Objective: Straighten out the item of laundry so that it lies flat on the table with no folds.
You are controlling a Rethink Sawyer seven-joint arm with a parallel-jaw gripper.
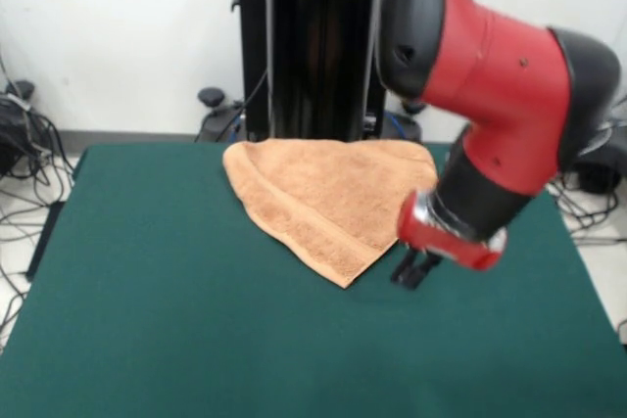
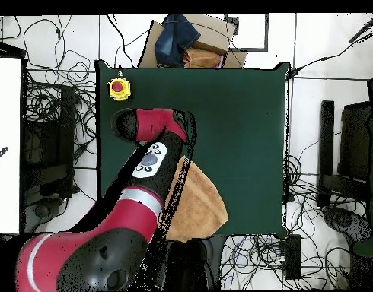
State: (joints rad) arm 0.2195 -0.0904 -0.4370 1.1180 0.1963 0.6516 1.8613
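Observation:
The orange-tan towel (image 1: pixel 323 193) lies on the far half of the dark green table (image 1: pixel 196 330), folded over into a rough triangle whose point faces the near side. A woven band runs along its lower left edge. No tag shows. My gripper (image 1: pixel 415 269) hangs low over the table, just to the right of the towel's near point, beside it and not on it. In the overhead view the towel (image 2: pixel 199 204) lies at the table's (image 2: pixel 235 114) bottom edge by the robot's base, partly covered by my arm (image 2: pixel 148 163), which also hides the gripper.
A yellow box with a red button (image 2: pixel 119 89) sits on the table's top left corner in the overhead view. A cardboard box with dark cloth (image 2: pixel 191 42) stands beyond the table's top edge. Cables lie on the floor around the table.

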